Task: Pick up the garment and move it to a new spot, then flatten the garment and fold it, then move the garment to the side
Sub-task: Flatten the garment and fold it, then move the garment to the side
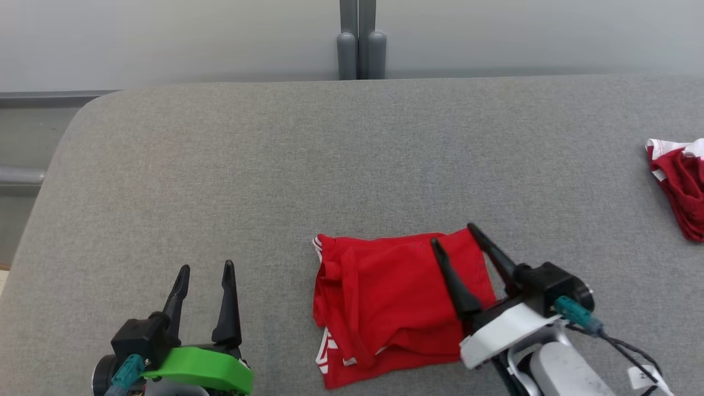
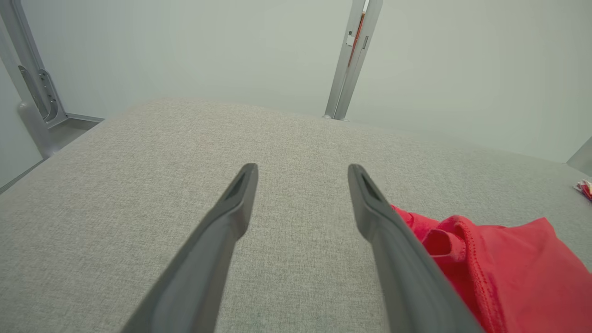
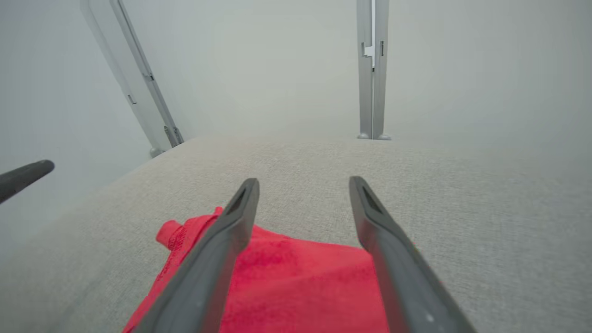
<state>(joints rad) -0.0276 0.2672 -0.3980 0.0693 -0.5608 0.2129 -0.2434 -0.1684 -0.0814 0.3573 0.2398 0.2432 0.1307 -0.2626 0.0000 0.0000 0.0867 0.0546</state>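
Observation:
A red garment with white striped trim (image 1: 385, 297) lies folded and somewhat rumpled on the grey padded table (image 1: 275, 165), near the front edge at centre. My right gripper (image 1: 454, 233) hovers over the garment's far right corner, open, nothing between its fingers; in the right wrist view the red cloth (image 3: 300, 286) lies under the right gripper (image 3: 303, 182). My left gripper (image 1: 205, 268) stands open at the front left, apart from the garment. In the left wrist view the left gripper (image 2: 301, 167) is empty, with the garment's edge (image 2: 499, 263) beside the right finger.
A second red and white cloth (image 1: 682, 181) lies bunched at the table's right edge. A grey post (image 1: 360, 41) rises behind the far edge. The table's left corner is rounded, with a drop beyond it.

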